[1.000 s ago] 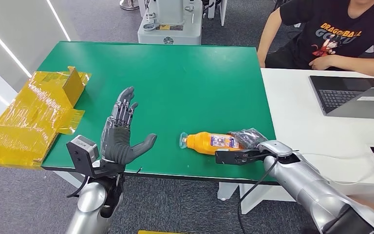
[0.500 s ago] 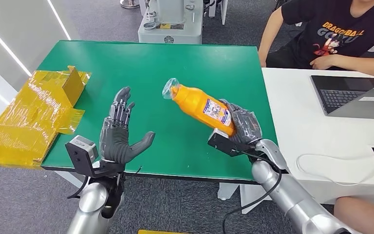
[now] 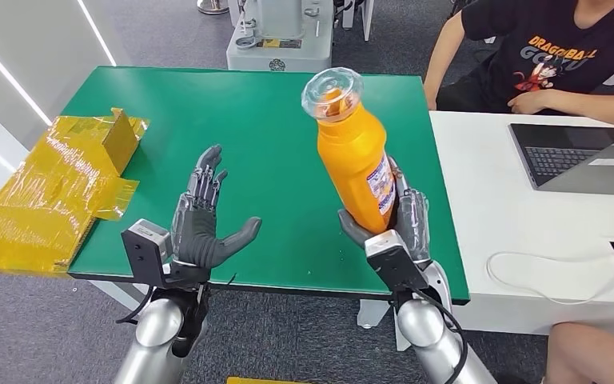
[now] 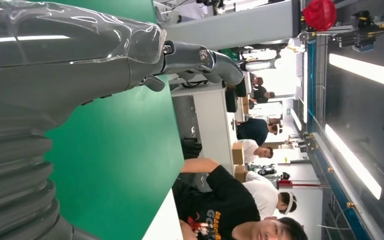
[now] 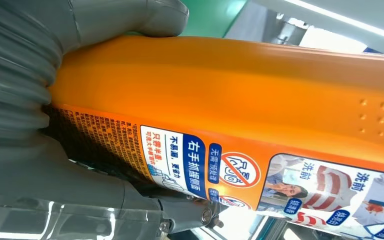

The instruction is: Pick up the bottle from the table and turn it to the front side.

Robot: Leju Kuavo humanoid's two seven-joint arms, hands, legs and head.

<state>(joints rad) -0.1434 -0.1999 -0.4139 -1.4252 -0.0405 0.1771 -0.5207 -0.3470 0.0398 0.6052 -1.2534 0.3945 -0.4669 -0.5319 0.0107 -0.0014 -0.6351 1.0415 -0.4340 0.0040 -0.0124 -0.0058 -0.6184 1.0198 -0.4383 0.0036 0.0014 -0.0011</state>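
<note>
Green tabletop (image 3: 272, 136) carries the scene, white desk with a laptop (image 3: 580, 156) abutting its right edge, a seated person (image 3: 544, 56) behind that desk; yellow taped cardboard (image 3: 56, 188) overhangs the tabletop's left edge.

Bottle (image 3: 356, 160) is off the tabletop, raised above its near right part, near upright with the clear cap tipped toward the camera; right robot hand (image 3: 392, 228) grips its lower end, thumb on one side, fingers wrapped on the other; right wrist view shows the orange body and a printed label pressed against the palm. Left robot hand (image 3: 200, 220) holds nothing, fingers spread, palm facing the bottle, hovering above the tabletop's near edge, well apart from the bottle.

Step, as judged: pick-up done, turning in hand; label sits on the bottle's right side in the head view, so the front looks not yet squared to the camera. Next move likely calls for rotation about the bottle's long axis, grip kept firm so the smooth body doesn't slip.

Room: open green surface left of the bottle and behind it; tabletop's right edge and the white desk lie close on the bottle's right, so swing leftward is safer.
</note>
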